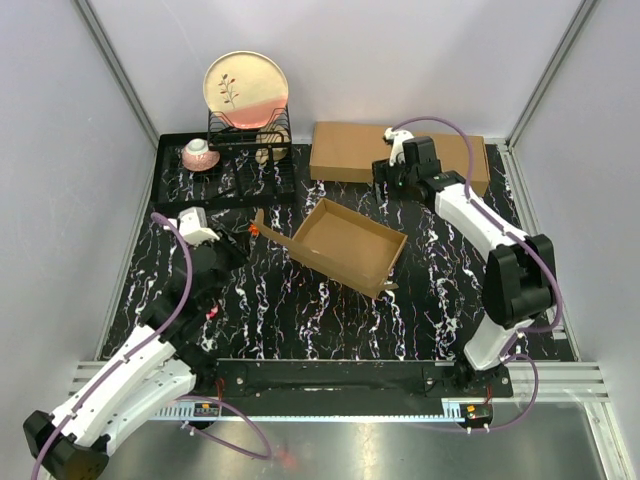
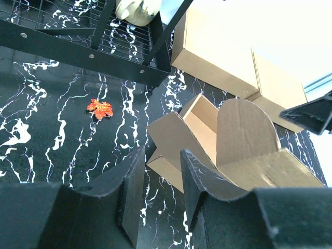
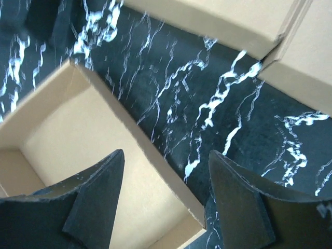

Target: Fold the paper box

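Working on the box [image 1: 345, 245], lying skewed in the middle of the table [image 1: 300, 320] with walls up and one rounded flap [image 2: 244, 129] raised at its left end. Hovering the left gripper [image 2: 162, 158] just short of that flap, fingers apart and holding nothing. Hanging the right gripper [image 3: 166, 155] above the far wall [image 3: 155, 166], fingers spread wide to either side of its edge, gripping nothing. Probably preparing to turn the flap inward.

Doing it well:
- Meeting the flap squarely with the left fingers, low and near the crease rather than at the tip, so bending instead of crumpling.
- Steadying the far wall with the right fingers, since light cardboard is likely sliding under any push.
- Pressing slowly along the fold.
- Staying clear of the leaf [image 2: 99, 109] and the flat cartons [image 1: 400, 150] behind.
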### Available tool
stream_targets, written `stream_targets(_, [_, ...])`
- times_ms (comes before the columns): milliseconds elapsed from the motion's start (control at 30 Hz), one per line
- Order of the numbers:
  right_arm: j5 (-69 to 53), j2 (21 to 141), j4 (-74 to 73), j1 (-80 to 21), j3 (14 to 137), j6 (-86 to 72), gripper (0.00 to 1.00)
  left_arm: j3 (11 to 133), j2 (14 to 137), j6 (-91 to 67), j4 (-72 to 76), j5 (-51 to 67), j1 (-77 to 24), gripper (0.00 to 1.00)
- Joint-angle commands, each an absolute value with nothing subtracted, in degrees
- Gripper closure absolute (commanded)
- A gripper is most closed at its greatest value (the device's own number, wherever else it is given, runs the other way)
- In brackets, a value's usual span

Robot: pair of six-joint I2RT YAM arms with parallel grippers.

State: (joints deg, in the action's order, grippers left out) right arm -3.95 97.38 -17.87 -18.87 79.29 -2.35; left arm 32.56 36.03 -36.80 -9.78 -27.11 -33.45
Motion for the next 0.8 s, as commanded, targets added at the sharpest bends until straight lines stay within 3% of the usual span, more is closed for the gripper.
stream_targets(0, [-14.93,99.75,-23.11,-18.63,80.6,7.99,0.28,32.52,34.63,-34.89,-9.93,-24.26,-33.22,0.63])
stream_targets(500, [-11.78,110.56,-25.31,-20.39,81.82,8.7,0.36,31.03,34.72,-35.25,-9.4,-21.79,-33.22,0.62])
stream_targets(567, [-10.47,111.53,-25.49,-20.74,81.83,8.44,0.41,31.29,34.11,-34.9,-9.67,-22.06,-33.22,0.62])
stream_targets(767, [-2.74,109.34,-26.36,-20.83,81.12,5.45,0.74,32.51,32.52,-34.02,-10.46,-23.11,-33.22,0.62])
